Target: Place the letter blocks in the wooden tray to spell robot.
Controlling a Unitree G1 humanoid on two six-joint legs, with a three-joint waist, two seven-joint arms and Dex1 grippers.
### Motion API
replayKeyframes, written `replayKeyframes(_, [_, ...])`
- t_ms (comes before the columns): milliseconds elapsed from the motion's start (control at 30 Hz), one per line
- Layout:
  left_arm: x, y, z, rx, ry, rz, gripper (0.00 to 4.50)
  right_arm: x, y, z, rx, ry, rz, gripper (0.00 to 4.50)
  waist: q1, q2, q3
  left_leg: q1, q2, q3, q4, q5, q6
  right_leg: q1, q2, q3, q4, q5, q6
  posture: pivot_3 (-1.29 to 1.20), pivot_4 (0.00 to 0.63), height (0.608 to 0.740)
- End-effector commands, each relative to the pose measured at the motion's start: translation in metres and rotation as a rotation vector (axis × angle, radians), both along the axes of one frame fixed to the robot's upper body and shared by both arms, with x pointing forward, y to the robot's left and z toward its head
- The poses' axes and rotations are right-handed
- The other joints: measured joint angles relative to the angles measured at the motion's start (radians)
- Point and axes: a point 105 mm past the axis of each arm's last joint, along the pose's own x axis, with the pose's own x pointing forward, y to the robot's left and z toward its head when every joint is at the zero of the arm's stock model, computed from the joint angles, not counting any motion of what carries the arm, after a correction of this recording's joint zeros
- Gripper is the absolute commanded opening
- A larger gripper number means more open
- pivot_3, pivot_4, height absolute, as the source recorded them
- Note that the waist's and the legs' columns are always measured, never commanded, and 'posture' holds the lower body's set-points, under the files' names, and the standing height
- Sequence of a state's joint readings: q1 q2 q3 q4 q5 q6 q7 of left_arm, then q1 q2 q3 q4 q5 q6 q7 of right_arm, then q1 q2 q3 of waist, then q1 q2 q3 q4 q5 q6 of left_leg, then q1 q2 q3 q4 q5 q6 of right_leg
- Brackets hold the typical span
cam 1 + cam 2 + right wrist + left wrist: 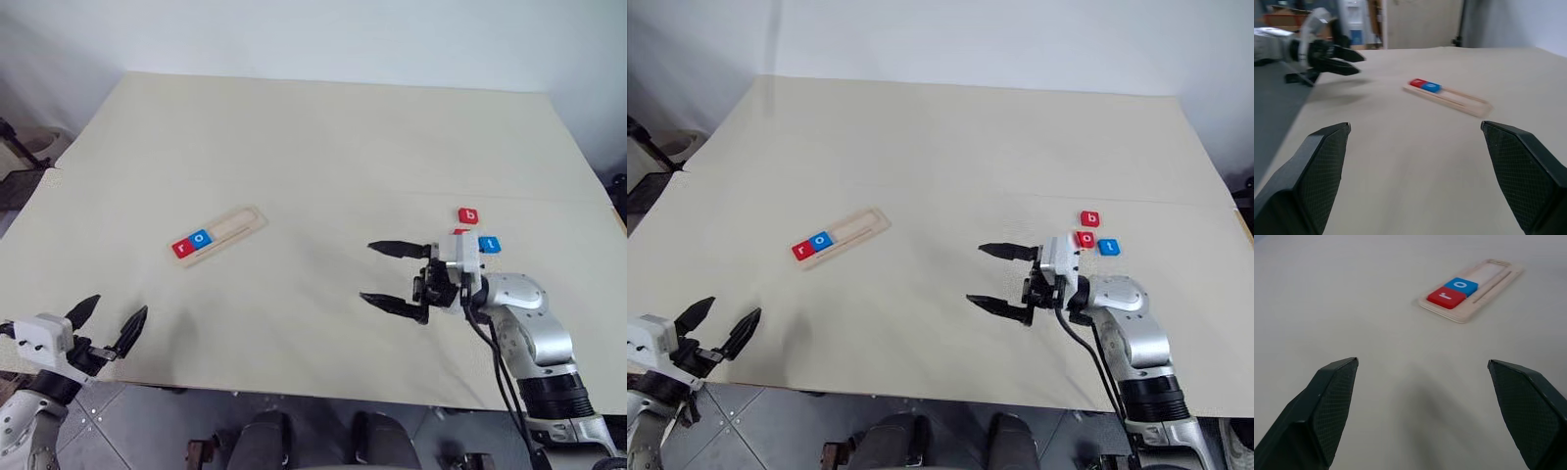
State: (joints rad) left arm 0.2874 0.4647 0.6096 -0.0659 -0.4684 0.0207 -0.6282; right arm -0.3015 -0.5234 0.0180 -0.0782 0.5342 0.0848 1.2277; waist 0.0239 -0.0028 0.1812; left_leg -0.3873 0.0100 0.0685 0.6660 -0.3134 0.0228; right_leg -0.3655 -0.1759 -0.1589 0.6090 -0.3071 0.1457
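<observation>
The wooden tray (219,234) lay at centre-left of the head view on the tabletop (313,137), a red "r" block (182,248) and a blue "o" block (201,237) seated at its near end. At right, the red "b" block (1089,218), a second red block (1085,238) and a blue block (1108,247) waited loose. The right gripper (1002,278) hung open and empty between tray and blocks; the left gripper (108,324) stood open at lower left. The "b" likely goes next: best gripped squarely by its edges, letter upright.
</observation>
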Motion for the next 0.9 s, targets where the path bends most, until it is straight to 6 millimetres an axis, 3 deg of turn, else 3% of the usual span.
replayKeyframes(33, [0.009,0.0,0.013,-0.007,-0.027,-0.058,4.5,-0.008,-0.002,0.008,0.01,-0.047,0.019,4.47,0.001,-0.001,0.0,0.0,0.0,0.0,0.0,0.0,0.0,0.0,0.0,0.0,0.0,0.0,0.0,0.0,0.15,0.74])
replayKeyframes(367, [0.073,-0.002,0.037,0.102,0.04,-0.31,4.5,-0.01,-0.014,0.012,-0.029,-0.058,-0.031,4.47,-0.003,-0.001,-0.001,0.0,0.0,0.003,0.0,-0.001,-0.002,-0.003,0.005,0.001,0.001,0.0,-0.001,0.0,0.15,0.74])
replayKeyframes(567, [0.102,-0.008,0.029,0.198,0.175,-0.485,4.5,-0.012,-0.017,0.016,-0.038,-0.067,-0.06,4.47,-0.012,-0.002,-0.001,0.0,0.002,0.015,0.0,-0.002,-0.003,-0.007,0.006,0.001,0.003,0.0,-0.001,0.0,0.15,0.74])
replayKeyframes(900, [0.122,-0.017,0.012,0.207,0.268,-0.554,4.5,-0.018,-0.019,0.019,-0.036,-0.064,-0.109,4.47,-0.027,-0.003,-0.001,0.0,0.003,0.02,0.0,-0.002,-0.003,-0.01,0.007,0.002,0.005,0.0,-0.001,0.0,0.15,0.74])
